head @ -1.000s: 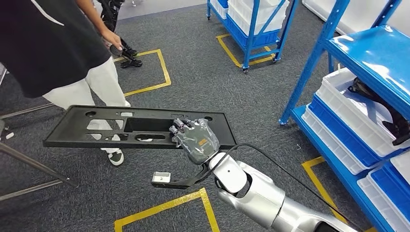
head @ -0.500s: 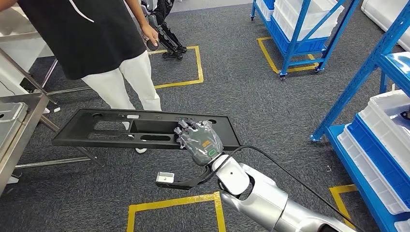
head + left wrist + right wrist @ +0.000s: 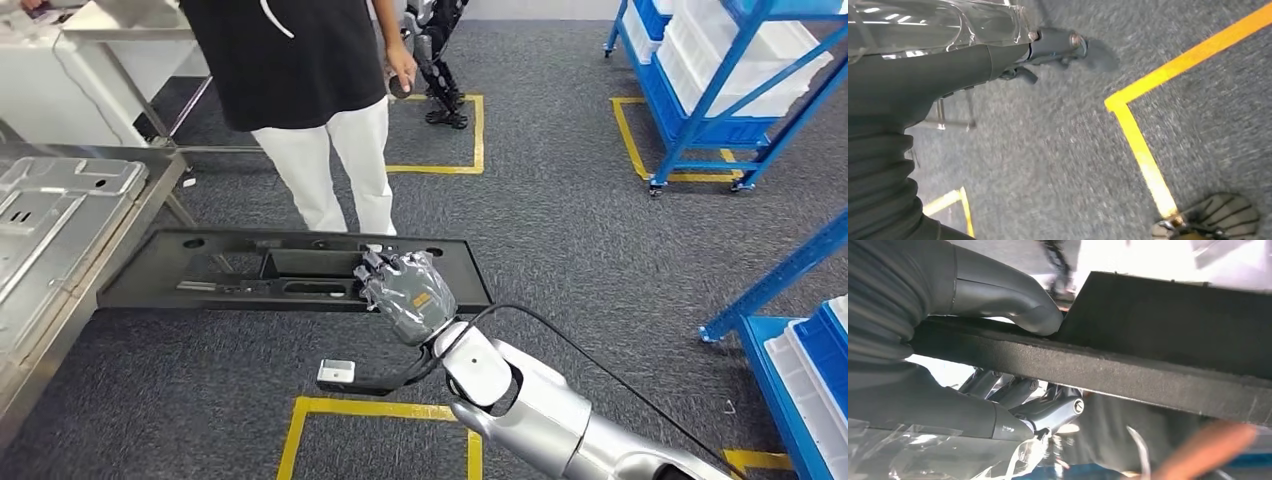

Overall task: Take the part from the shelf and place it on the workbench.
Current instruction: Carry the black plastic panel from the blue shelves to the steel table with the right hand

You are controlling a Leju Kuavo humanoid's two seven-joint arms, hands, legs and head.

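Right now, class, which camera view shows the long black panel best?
The head view: the whole black panel, cutouts included, held by the right hand. The right wrist view gives a close-up of its edge between thumb and fingers. The left wrist view faces carpet.

We stand over grey carpet (image 3: 560, 230) marked with yellow tape (image 3: 380, 408) squares: one near, one far behind the person (image 3: 300, 90), one far right under a blue rack (image 3: 720, 70) on castors holding white bins (image 3: 700, 50). At the near right another blue rack (image 3: 790, 340) shows a slanted post and stacked blue and white bins. On the left a steel bench (image 3: 60, 240) bears a pressed metal sheet; a second steel table (image 3: 130, 20) sits far left. Light is even.
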